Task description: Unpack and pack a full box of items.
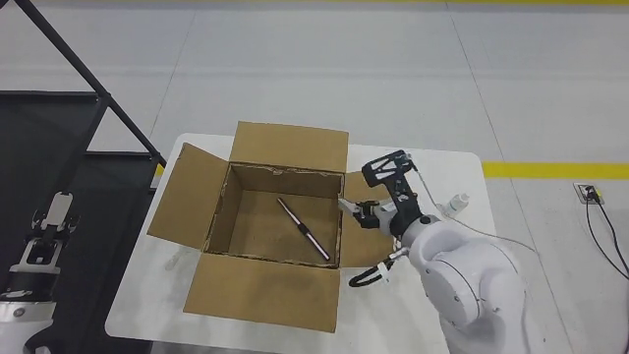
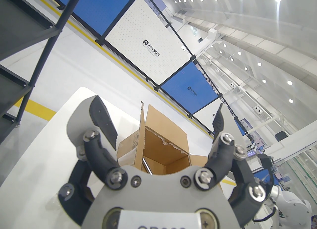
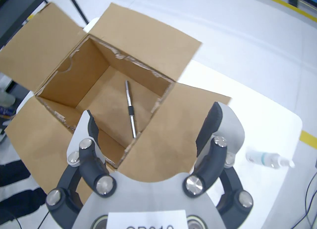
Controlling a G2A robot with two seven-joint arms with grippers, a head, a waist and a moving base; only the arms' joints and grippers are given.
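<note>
Here, the right gripper (image 3: 152,111) hangs spread wide and empty over 1 flap of the open cardboard box (image 3: 146,32). Just ahead of its fingertips, 1 slim metal rod (image 3: 130,110) lies flat on the box floor. A small bottle (image 3: 265,158) stands beside the box on the table (image 3: 260,116). The left gripper (image 2: 158,102), likewise spread and empty, is well apart from the box.

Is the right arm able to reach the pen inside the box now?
Probably yes: the cardboard box stands open, nothing covers the silver pen, and the open right gripper hangs above one flap.
</note>
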